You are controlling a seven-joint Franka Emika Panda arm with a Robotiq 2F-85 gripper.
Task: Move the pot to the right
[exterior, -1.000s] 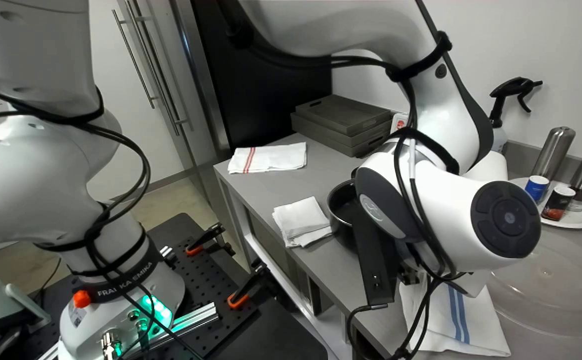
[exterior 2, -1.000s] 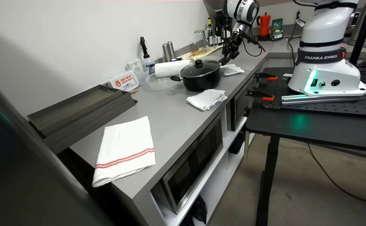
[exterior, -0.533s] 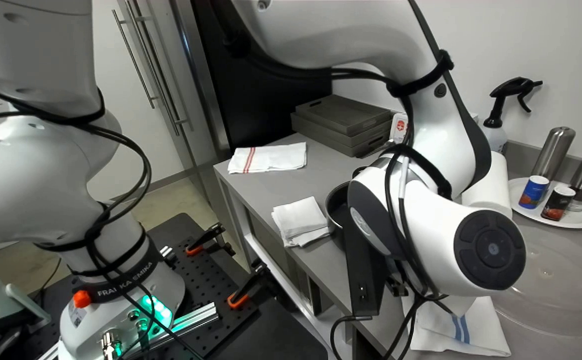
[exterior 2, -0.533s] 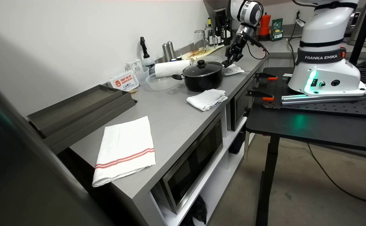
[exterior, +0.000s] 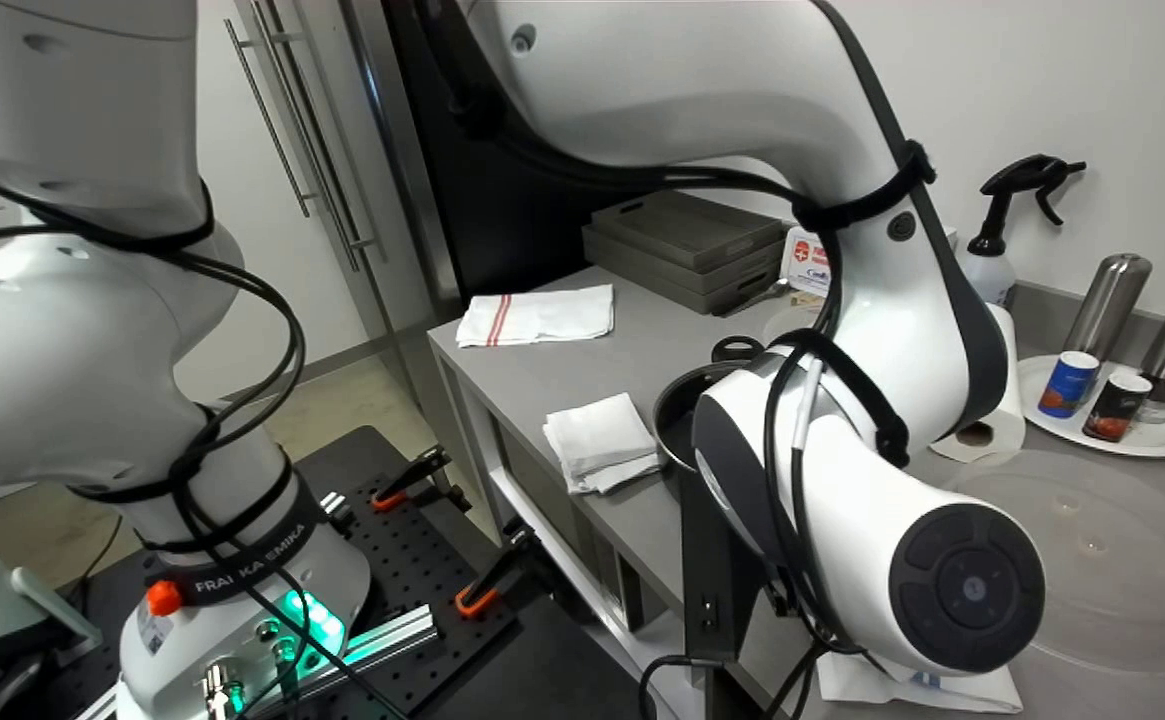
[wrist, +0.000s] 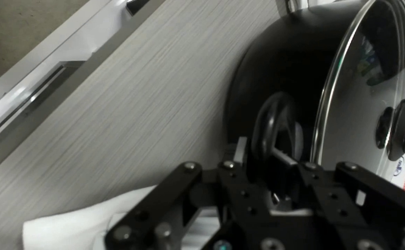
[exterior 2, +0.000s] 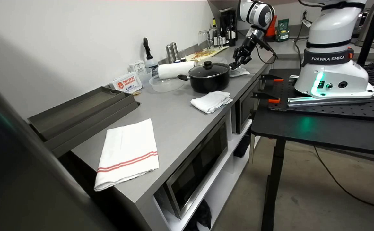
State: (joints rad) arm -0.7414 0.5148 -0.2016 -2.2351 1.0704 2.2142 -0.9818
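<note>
The pot is round and black with a glass lid and short side handles. It stands on the grey counter. In an exterior view most of the pot is hidden behind the arm. In the wrist view the pot fills the upper right, with its lid rim and knob at the right edge. My gripper has its fingers on both sides of the near loop handle and is shut on it. The gripper also shows at the pot's far side handle in an exterior view.
A folded white cloth lies close to the pot near the counter's front edge. Another cloth lies under the gripper. A clear bowl and a paper towel roll stand behind. Grey trays and a striped towel are farther off.
The gripper and the pot have slid together a short way to the right in an exterior view. The arm's wrist has also come lower and nearer in an exterior view.
</note>
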